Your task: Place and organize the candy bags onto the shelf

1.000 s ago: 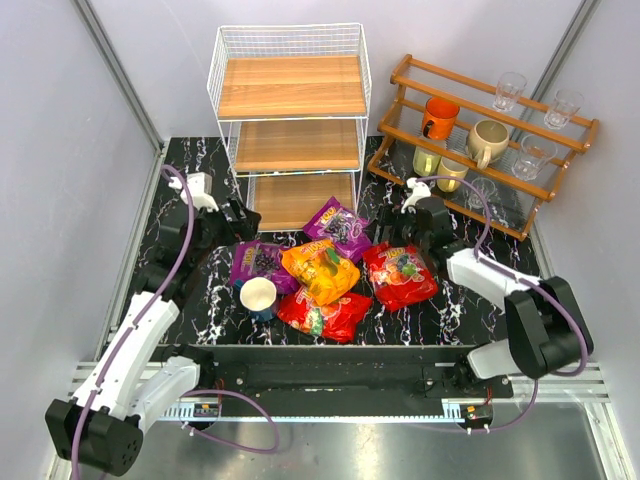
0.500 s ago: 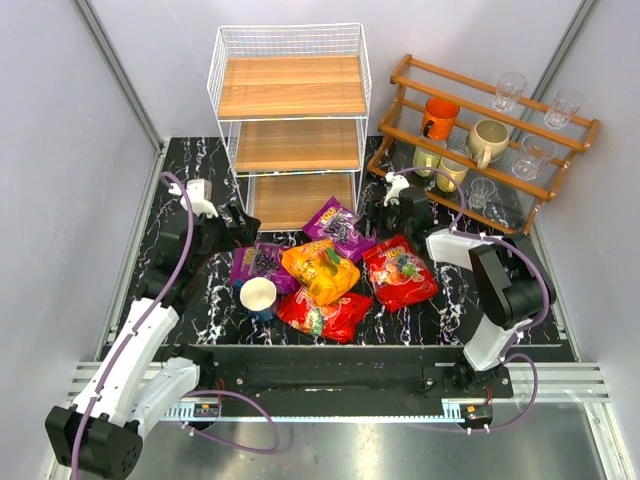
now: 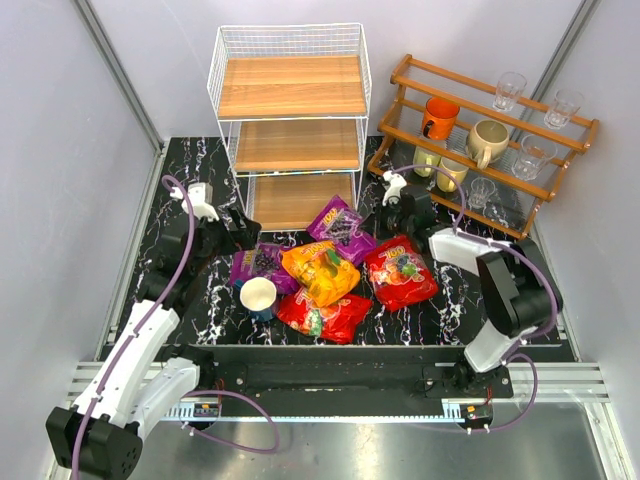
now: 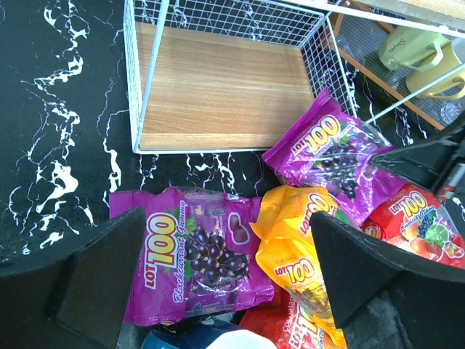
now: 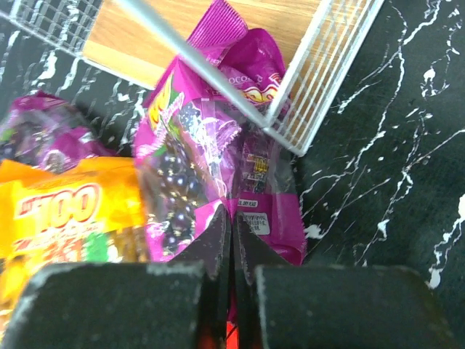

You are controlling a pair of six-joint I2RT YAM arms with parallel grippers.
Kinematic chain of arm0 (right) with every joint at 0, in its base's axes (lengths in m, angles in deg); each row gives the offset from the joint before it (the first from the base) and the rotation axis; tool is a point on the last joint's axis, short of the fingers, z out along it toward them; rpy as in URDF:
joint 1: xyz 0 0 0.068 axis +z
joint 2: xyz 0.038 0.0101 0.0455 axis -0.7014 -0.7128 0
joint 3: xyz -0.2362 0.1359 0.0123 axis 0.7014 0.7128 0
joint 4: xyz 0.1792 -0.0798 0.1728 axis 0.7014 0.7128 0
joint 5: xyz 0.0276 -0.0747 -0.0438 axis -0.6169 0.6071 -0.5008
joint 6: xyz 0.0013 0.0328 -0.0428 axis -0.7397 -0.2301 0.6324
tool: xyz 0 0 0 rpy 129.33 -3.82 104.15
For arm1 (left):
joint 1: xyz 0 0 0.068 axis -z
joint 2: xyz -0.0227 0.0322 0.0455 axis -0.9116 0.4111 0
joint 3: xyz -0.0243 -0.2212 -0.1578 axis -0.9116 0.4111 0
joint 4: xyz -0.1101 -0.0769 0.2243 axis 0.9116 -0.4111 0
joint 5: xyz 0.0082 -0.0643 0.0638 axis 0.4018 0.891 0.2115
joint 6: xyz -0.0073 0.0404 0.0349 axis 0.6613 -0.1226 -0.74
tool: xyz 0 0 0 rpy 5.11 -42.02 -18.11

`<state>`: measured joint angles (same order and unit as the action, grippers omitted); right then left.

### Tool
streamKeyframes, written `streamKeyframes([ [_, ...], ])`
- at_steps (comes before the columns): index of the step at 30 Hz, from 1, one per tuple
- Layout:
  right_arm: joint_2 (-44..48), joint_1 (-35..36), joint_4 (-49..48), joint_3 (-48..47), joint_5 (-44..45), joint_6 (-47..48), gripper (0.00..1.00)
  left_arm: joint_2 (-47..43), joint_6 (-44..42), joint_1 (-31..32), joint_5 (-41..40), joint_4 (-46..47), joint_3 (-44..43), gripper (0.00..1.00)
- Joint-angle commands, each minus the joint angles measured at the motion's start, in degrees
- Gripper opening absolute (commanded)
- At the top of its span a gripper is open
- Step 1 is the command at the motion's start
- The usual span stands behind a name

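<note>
The candy bags lie in a heap in front of the shelf (image 3: 290, 120). My right gripper (image 3: 378, 226) is shut, pinching the lower edge of one purple bag (image 5: 196, 153) that leans against the shelf's bottom corner (image 5: 290, 138). The fingertips (image 5: 218, 225) meet on its film. My left gripper (image 4: 227, 218) hangs open above a second purple bag (image 4: 189, 254), with an orange bag (image 4: 305, 247) under its right finger. One red bag (image 3: 400, 272) lies at the right. Another red bag (image 3: 325, 312) lies at the front.
A white-and-blue cup (image 3: 259, 296) stands beside the left purple bag. A brown stepped rack (image 3: 480, 140) with mugs and glasses stands at the back right, close behind my right arm. All three shelf boards are bare.
My right gripper has moved left to the purple bag by the shelf and shut on its edge. The bag has shifted slightly. The left arm has hardly moved.
</note>
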<state>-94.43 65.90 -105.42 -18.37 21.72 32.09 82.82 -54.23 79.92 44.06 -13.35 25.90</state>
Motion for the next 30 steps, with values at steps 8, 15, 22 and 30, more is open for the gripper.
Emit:
streamKeyframes([
  [8,25.19,-0.01,14.92,0.69,-6.87,-2.17,0.0,-1.28,1.61,0.13,1.65,1.49,1.11,0.99],
  [15,36.0,0.26,31.44,-1.41,4.36,-1.9,0.0,-1.46,2.92,0.13,2.27,2.37,2.08,0.99],
  [22,37.25,1.31,46.9,-7.48,18.07,0.02,0.0,-1.9,3.45,0.22,2.8,2.46,2.25,0.99],
  [30,33.65,10.78,50.27,-9.33,34.69,1.87,0.0,-3.13,3.98,0.13,3.15,1.76,2.69,0.99],
])
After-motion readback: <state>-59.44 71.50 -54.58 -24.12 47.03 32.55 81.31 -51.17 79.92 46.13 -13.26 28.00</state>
